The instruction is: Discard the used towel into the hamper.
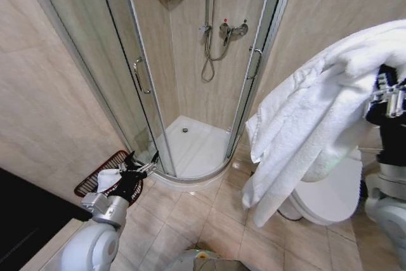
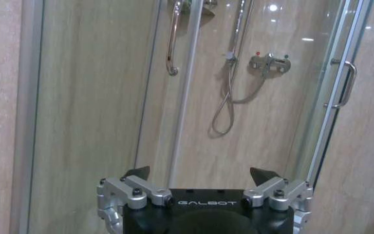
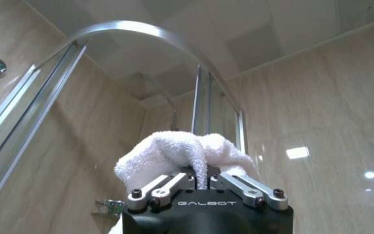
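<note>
Towel [image 3: 180, 148] pinched in right claw [image 3: 206, 178] marked GALBOT

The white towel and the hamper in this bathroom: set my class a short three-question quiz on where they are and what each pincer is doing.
1. True or false: the white towel lies inside the hamper.
2. Which pincer is shut on the white towel? A) the left pincer B) the right pincer C) neither
3. Fill in: the hamper stands on the floor beside the glass ______ cabin, on the robot's left.

Key
1. False: it hangs raised in the air on the robot's right, far from the hamper.
2. B: the right pincer clamps a fold of it; the left pincer is open and holds nothing.
3. shower
</note>
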You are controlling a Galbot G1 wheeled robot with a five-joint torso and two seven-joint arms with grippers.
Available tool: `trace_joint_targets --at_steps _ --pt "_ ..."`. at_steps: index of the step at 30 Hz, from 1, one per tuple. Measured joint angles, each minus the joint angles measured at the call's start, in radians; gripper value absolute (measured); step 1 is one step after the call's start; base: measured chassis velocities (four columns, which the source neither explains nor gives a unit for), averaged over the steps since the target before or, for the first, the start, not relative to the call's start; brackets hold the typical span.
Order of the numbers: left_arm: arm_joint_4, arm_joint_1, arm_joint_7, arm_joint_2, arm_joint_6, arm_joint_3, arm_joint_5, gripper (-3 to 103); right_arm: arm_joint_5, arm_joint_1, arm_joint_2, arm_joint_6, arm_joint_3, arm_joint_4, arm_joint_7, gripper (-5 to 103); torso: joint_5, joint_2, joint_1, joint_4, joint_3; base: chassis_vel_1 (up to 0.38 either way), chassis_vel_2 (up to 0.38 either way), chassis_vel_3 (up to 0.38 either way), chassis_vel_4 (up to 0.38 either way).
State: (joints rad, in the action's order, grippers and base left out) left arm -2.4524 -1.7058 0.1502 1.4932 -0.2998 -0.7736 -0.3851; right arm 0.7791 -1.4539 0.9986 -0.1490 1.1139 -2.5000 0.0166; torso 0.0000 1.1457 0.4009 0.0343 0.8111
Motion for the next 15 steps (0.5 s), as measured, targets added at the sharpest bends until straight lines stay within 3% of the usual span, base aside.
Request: trace_joint_targets --at_steps 15 --pt "0.0 0.0 0.0 0.0 0.0 0.0 0.0 100 -0.023 -0.002 0.016 -0.003 -0.044 0.0 0.001 8 0.0001 -0.007 -0.003 0.0 -0.004 0.011 0.007 0.016 0.013"
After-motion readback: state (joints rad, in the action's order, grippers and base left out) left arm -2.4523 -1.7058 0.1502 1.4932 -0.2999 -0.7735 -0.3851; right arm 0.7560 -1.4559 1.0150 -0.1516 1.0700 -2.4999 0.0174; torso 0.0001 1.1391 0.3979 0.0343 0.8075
